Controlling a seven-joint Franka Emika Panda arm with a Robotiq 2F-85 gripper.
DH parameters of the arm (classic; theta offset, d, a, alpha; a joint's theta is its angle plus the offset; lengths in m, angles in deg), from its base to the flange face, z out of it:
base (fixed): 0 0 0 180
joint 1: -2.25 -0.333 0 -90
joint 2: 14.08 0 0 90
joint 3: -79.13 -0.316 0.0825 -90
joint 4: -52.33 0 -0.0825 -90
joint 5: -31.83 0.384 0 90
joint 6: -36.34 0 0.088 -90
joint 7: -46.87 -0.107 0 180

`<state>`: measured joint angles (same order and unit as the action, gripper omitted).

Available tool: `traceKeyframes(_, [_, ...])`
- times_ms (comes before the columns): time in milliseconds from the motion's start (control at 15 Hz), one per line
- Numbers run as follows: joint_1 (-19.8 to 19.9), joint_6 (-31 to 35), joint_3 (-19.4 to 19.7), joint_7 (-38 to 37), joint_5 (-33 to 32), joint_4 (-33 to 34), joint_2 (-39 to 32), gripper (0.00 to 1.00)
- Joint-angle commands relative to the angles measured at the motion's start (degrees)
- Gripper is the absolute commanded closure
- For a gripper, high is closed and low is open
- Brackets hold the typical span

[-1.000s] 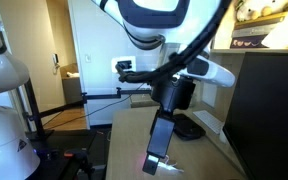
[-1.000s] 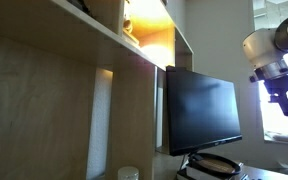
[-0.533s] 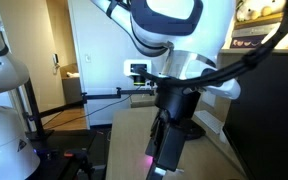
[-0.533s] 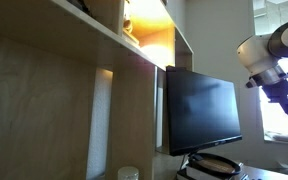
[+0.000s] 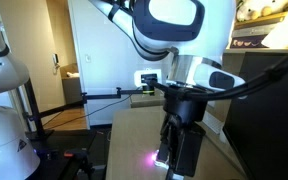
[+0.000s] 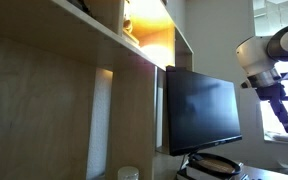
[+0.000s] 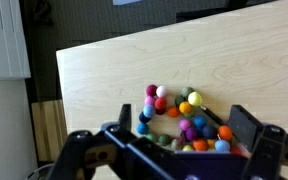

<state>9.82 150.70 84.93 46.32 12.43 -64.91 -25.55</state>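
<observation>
**Hovering over a heap of coloured balls**

In the wrist view the gripper (image 7: 160,132) hangs over the pale wooden worktop (image 7: 104,80). Its fingers (image 7: 249,122) are spread wide and hold nothing. Between them lies a tight cluster of small coloured balls (image 7: 184,118) in red, pink, orange, yellow, blue and green. Whether a tray holds them I cannot tell. In an exterior view a dark monitor (image 6: 199,110) stands beside a lit shelf compartment (image 6: 154,45) with a pale cup (image 6: 129,27) lower down.
</observation>
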Motion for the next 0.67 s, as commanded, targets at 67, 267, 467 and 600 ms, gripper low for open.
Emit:
traceKeyframes(67, [-0.55, -0.12, 0.63, 0.12, 0.15, 0.49, -0.71, 0.00])
traceKeyframes(267, [-0.54, -0.12, 0.65, 0.13, 0.15, 0.80, -1.01, 0.00])
traceKeyframes(467, [-0.29, 0.13, 0.81, 0.61, 0.44, 2.07, -2.98, 0.00])
traceKeyframes(600, [-0.25, 0.41, 1.16, -0.06, -0.42, 2.73, -5.10, 0.00])
